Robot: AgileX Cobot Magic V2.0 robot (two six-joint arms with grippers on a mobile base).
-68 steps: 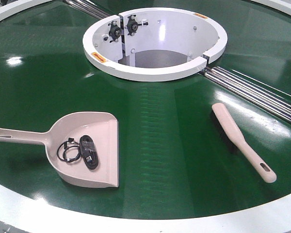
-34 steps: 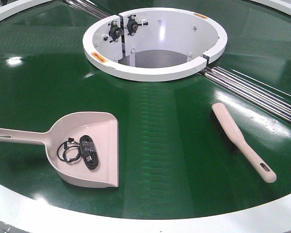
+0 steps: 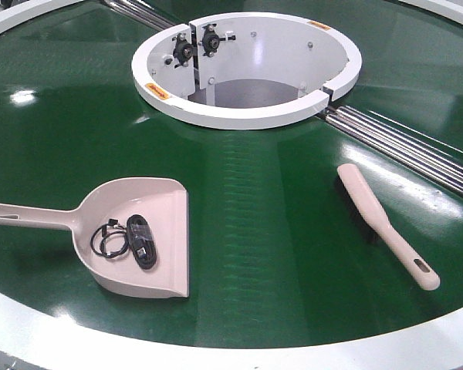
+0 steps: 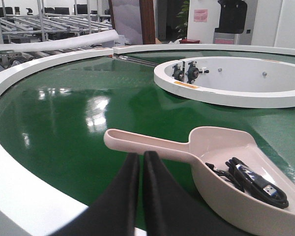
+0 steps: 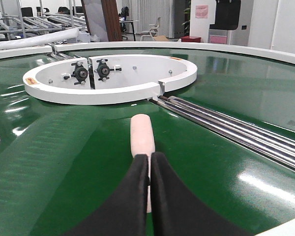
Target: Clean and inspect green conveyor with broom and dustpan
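Note:
The green conveyor (image 3: 255, 200) fills the front view, and no gripper shows there. On its left lies the dustpan (image 3: 177, 254) with its handle pointing left and a black cable (image 3: 131, 240) coiled inside. The broom (image 3: 374, 216) rests on the right, handle toward the near rim. In the left wrist view my left gripper (image 4: 141, 155) is shut and empty, its tips short of the dustpan (image 4: 211, 142) handle. In the right wrist view my right gripper (image 5: 149, 156) is shut with nothing in it. The broom (image 5: 141, 135) lies on the belt in line beyond its tips.
The white central hub (image 3: 247, 116) stands at the back middle, with metal rollers (image 3: 401, 142) running from it to the right. The white outer rim (image 3: 216, 354) borders the near side. Roller racks (image 4: 49, 24) and room furniture stand beyond the conveyor.

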